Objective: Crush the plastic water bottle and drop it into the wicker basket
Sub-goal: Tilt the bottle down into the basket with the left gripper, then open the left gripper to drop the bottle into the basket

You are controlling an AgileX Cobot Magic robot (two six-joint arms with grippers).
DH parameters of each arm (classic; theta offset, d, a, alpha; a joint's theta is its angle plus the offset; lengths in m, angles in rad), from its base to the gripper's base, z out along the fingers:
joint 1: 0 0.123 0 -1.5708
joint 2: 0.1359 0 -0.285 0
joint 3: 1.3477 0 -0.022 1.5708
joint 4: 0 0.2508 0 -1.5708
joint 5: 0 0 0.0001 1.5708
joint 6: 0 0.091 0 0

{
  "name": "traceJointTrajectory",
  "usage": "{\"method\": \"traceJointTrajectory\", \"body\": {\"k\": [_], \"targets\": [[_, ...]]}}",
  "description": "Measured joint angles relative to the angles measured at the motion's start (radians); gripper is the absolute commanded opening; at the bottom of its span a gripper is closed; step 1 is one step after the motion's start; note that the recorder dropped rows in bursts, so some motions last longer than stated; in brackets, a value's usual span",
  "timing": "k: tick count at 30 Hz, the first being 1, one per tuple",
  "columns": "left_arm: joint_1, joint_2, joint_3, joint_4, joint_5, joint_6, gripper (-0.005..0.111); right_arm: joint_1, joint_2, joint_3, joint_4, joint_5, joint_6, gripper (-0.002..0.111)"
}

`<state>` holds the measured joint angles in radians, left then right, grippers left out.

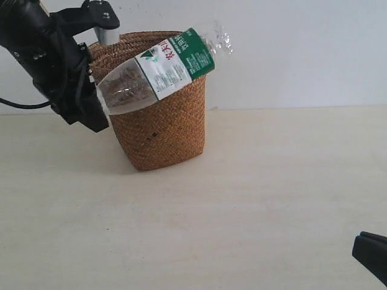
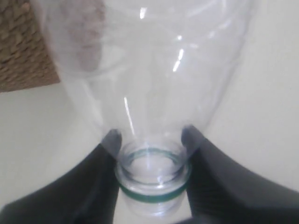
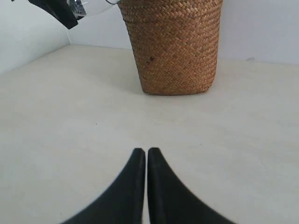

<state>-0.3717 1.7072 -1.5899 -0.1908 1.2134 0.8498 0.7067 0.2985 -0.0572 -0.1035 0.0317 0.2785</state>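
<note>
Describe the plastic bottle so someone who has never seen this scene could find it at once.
Find the tall brown wicker basket. Slanting across its upper part, held by the left hand, is the plastic water bottle: the only clear thing, with a white-and-green label and red lettering.

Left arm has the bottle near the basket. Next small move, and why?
Probably lift the left gripper higher and carry it over the basket. The bottle, pinched at its neck, seems to hang tilted outside the wicker wall, largely below the rim, so releasing now would likely miss.
</note>
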Motion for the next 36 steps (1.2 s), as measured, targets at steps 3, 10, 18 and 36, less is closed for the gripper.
{"method": "traceJointTrajectory", "body": {"k": [3, 10, 18, 36], "targets": [[0.0, 0.0, 0.0, -0.018, -0.001, 0.008, 0.009, 0.0, 0.0, 0.0, 0.0, 0.0, 0.0, 0.0], [0.006, 0.016, -0.082, 0.33, -0.459, -0.088, 0.08, 0.0, 0.0, 0.0, 0.002, 0.0, 0.0, 0.0], [0.01, 0.103, -0.274, 0.554, -0.393, -0.36, 0.076, 0.0, 0.0, 0.0, 0.049, 0.0, 0.002, 0.0], [0.01, 0.114, -0.28, 0.553, -0.189, -0.342, 0.029, 0.0, 0.0, 0.0, 0.057, 0.0, 0.002, 0.0]]}}
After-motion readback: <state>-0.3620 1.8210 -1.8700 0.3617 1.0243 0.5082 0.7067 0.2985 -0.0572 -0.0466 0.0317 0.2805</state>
